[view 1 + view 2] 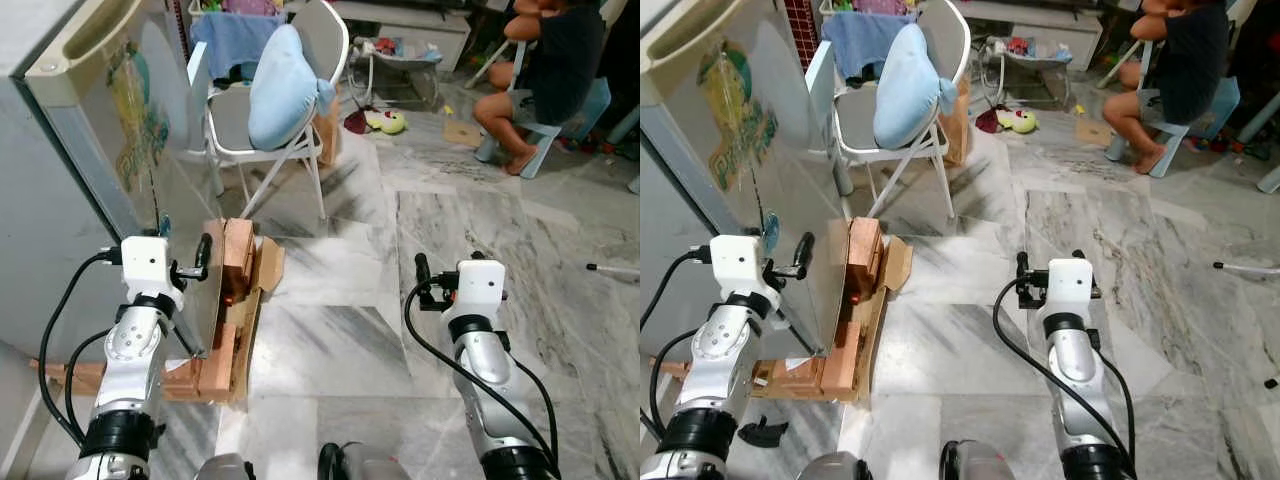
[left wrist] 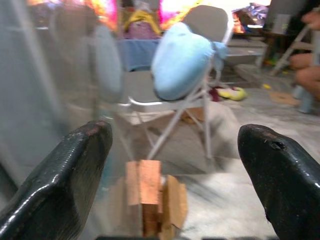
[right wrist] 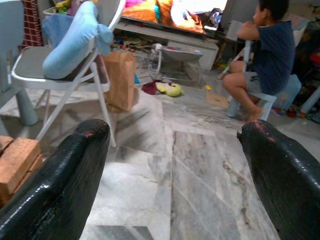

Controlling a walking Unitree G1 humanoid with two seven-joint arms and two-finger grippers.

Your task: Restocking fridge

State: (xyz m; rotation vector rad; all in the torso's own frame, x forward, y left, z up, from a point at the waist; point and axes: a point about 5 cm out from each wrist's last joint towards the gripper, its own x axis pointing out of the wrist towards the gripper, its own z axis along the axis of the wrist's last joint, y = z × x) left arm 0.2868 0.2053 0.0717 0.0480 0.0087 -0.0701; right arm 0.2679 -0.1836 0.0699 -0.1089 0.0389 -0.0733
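A grey fridge (image 1: 60, 190) stands at the left, its glossy face (image 1: 150, 150) carrying a yellow-green sticker (image 1: 133, 100). It rests on bricks. My left gripper (image 1: 197, 262) is raised beside the lower front edge of that face, close to it; whether it touches I cannot tell. In the left wrist view its fingers (image 2: 65, 175) are spread wide with nothing between them. My right gripper (image 1: 424, 276) hangs over the marble floor, apart from the fridge, open and holding nothing, its fingers (image 3: 280, 170) wide apart.
A folding chair (image 1: 300, 130) with a light blue cushion (image 1: 285, 85) stands just beyond the fridge. A brown paper bag (image 3: 120, 80) leans by it. A person (image 1: 545, 70) sits on a stool at the far right, with toys (image 1: 385, 122) on the marble floor (image 1: 450, 220).
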